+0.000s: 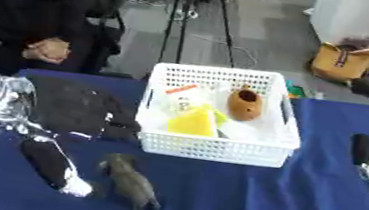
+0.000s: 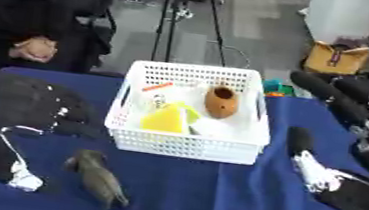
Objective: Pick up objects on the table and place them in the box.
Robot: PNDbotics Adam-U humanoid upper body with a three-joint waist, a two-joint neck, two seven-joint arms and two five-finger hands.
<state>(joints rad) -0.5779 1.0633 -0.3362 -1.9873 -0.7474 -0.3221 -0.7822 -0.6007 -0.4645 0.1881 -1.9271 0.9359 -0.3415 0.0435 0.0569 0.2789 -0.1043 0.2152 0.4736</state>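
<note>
A white perforated basket [image 1: 214, 148] stands mid-table on the blue cloth. Inside lie a brown pot-shaped object [image 1: 245, 103], a yellow wedge [image 1: 193, 122] and a white packet with an orange stripe [image 1: 182, 94]. A small grey animal-like toy [image 1: 132, 182] lies on the cloth in front of the basket's left corner. My left hand [image 1: 73, 106] is open at the left, palm down beside the basket, with one black, silver-tipped finger [image 1: 50, 162] stretched toward the toy but not touching it. My right hand [image 2: 362, 199] is open at the right edge, holding nothing.
A person sits at the table's far left edge with clasped hands [image 1: 46, 50]. A tan bag [image 1: 343, 61] and tripod legs [image 1: 183, 21] are on the floor beyond. Something green [image 2: 274, 85] peeks out behind the basket. Blue cloth [image 1: 246, 205] stretches in front.
</note>
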